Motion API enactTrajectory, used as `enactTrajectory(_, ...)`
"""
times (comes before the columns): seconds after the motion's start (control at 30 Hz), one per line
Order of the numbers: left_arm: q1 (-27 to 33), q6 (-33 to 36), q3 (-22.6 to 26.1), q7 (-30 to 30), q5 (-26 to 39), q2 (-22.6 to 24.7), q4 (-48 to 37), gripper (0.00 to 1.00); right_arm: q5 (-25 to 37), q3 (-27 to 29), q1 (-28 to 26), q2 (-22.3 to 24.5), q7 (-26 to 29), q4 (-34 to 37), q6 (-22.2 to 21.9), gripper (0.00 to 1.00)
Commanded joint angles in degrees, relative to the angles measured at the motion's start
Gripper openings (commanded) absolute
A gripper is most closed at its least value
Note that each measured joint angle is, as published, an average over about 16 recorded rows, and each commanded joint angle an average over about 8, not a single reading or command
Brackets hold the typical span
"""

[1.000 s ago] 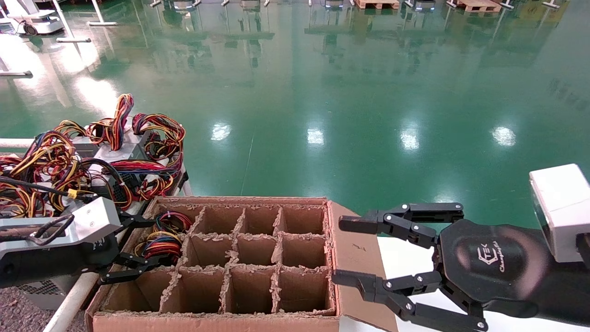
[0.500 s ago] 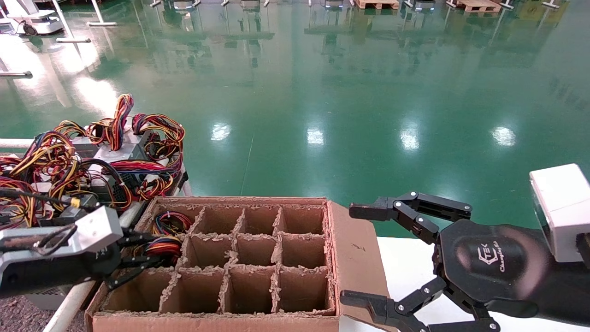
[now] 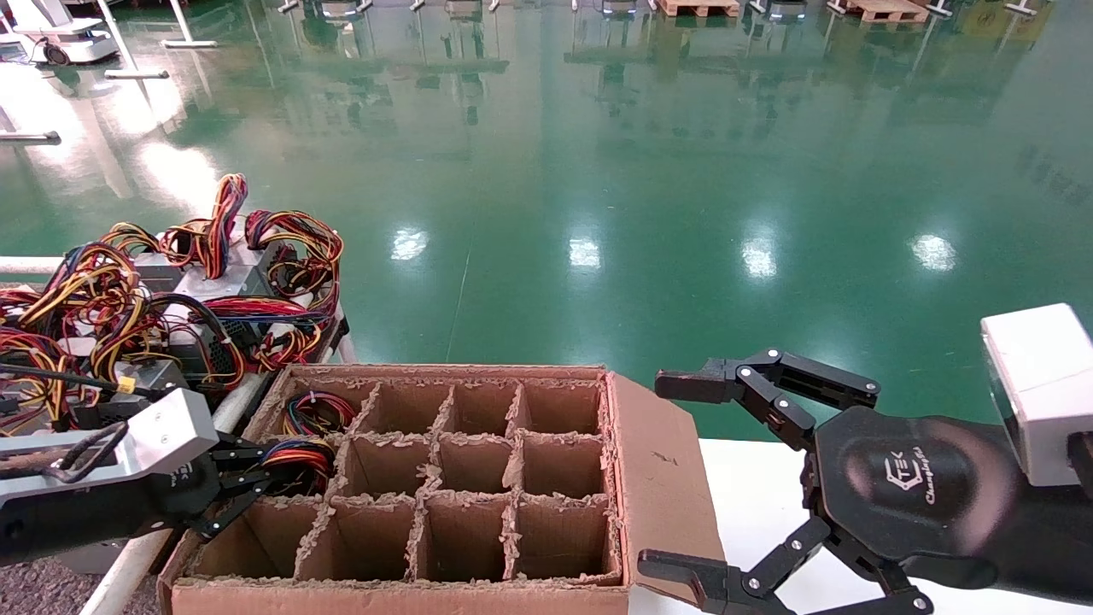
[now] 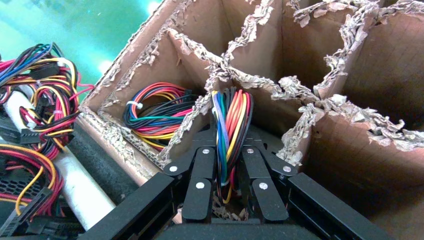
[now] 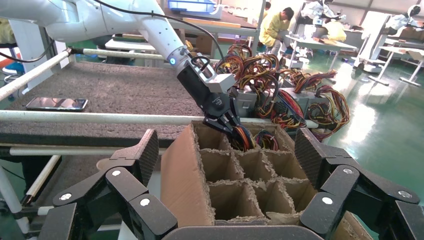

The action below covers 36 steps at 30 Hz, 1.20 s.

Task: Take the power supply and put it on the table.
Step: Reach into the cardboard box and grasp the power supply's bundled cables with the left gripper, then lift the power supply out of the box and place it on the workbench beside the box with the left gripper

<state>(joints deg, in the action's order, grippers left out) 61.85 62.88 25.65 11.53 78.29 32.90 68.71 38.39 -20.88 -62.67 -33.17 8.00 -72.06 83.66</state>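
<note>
Here the black left gripper (image 4: 227, 185) reaches into the middle cell along the left side of a brown cardboard box (image 3: 657, 478) split by ragged paper dividers, its fingers (image 4: 200, 185) closed around the looped red, yellow, black and blue wire bundle of a power supply (image 4: 230, 120); the unit's grey metal body sits down in the cell, hidden from view. The head view places that gripper (image 3: 235, 491) at the box's left wall, wires (image 3: 295, 453) arching between its jaws. A second coil of coloured wires (image 4: 155, 115) lies in the neighbouring far-left corner cell. Just beyond the box, a heap of grey power supplies with tangled wiring (image 3: 171, 290) rests on the grey speckled table (image 5: 115, 95), edged by a round white tube rail (image 5: 100, 118). A black phone (image 5: 56, 103) lies on the table's surface. The right gripper (image 3: 683, 474) hovers beside the box's open right flap above a smooth white tabletop (image 3: 751, 504), fingers spread wide and empty.
</note>
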Motion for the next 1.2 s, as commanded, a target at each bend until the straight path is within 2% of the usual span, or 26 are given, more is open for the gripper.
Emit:
enactTrajectory(0.03,-0.54,-0.41,-0.22,-0.06,-0.32,-0.21,0.23,0.00,0.00,0.00,0.00,0.00,0.00,0.00,0.00,1.00)
enactTrajectory(0.47,2.66,0.10,-3.23,2.54,-4.58,-1.84,1.57,0.00,0.00,-0.01,0.00,0.00,0.00,0.00,0.00,1.00)
enactTrajectory(1.2,19.82,1.76,-7.06,11.49,-4.53,-4.26,5.34,0.00,-0.01,-0.02,0.00,0.01,-0.01,0.00,-0.01,1.00)
